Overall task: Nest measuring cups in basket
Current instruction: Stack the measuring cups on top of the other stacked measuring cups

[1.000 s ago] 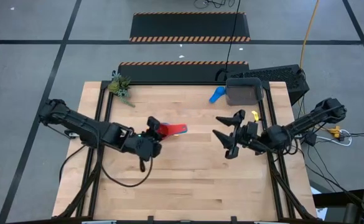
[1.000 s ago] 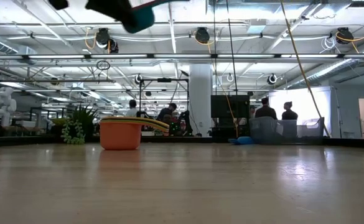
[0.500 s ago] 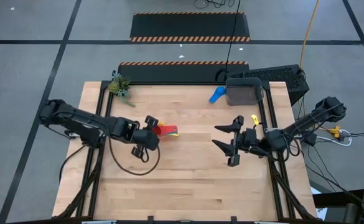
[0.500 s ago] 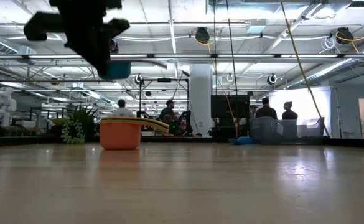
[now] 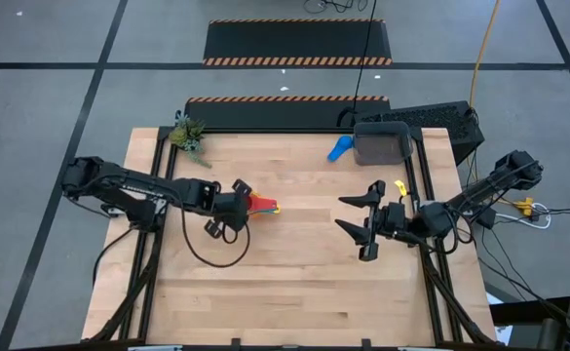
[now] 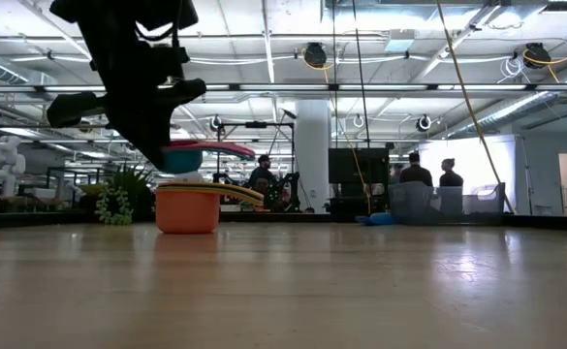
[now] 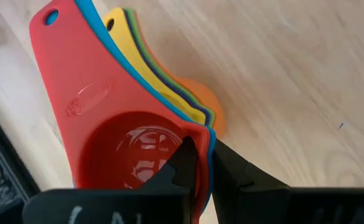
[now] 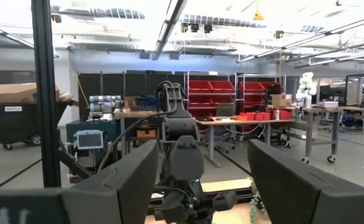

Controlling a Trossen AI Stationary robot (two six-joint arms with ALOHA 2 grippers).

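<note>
My left gripper is shut on a red measuring cup that sits nested in a light blue one. It holds the pair just over a stack on the table: an orange cup with yellow, green and navy cups in it. Whether the held pair touches the stack I cannot tell. A blue cup lies beside the dark grey basket at the far right. My right gripper hovers open over the table's right part, with nothing between its fingers. My left gripper pinches the rim of the red cup together with the light blue one, on the side away from the handles, between its two fingers. The fingers slant down from the table's left. In the low view both cups hang roughly level below them, handles pointing right.
A small green plant stands at the table's far left corner. A black keyboard lies beyond the far right corner, behind the basket. People stand in the room beyond the table.
My left gripper has come down with the red and light blue cups, swinging a little toward the far edge and tipping steeper. The pair now hangs right over the orange stack, where it was high above the table a second ago.
</note>
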